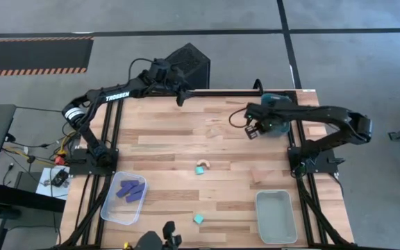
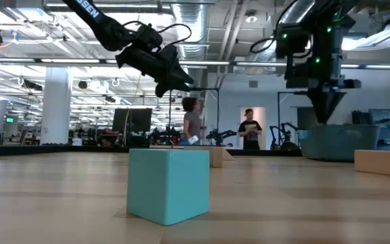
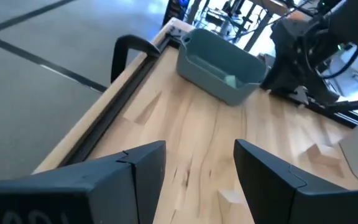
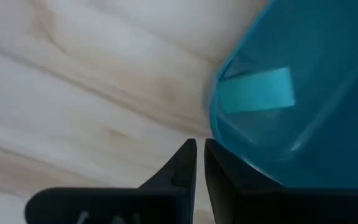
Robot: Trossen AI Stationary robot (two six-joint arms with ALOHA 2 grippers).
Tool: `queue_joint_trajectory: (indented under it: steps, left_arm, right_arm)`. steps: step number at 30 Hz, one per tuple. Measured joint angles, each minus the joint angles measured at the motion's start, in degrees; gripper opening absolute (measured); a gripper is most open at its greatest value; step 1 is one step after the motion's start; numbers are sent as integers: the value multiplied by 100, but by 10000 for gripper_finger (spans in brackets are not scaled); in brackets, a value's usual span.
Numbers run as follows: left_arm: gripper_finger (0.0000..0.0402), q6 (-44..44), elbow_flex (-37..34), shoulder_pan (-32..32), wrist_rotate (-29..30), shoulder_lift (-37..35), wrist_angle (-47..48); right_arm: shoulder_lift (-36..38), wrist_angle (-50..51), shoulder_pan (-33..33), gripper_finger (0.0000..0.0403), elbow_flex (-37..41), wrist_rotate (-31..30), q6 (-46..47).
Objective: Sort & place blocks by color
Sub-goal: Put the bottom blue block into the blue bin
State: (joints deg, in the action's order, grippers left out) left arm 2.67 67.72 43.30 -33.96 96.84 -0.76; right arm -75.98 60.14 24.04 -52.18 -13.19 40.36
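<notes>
My table: pale wood planks, smooth, matt
Teal bin: translucent glossy plastic
Teal cube: smooth, matt
My left fingers: dark matt plastic
Clear bin: see-through plastic

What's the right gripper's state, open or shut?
Shut and empty. The right gripper has its fingertips nearly touching with nothing between them, beside the teal bin, which holds one teal block.

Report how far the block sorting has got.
Done: dark blue bars lie in the clear bin; one teal block is in the teal bin. In hand: nothing; the right gripper is shut and empty beside that bin. Left: two teal cubes, arch, plain wood blocks.
</notes>
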Motion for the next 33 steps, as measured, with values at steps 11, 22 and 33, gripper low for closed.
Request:
queue_joint_trajectory:
  steps: [11, 22, 33]
  left_arm:
    - [179, 311, 0, -687, 574, -503, -27]
    - [179, 954, 0, -2333, 1682, -510, -120]
    - [179, 1953, 2, -3751, 3004, -510, 2280]
  right_arm:
    - [1720, 56, -113, 54, 2, 152, -417]
    - [2980, -87, -1658, 54, -2, 282, 368]
    - [3077, -1818, -3022, 54, 1086, 523, 82]
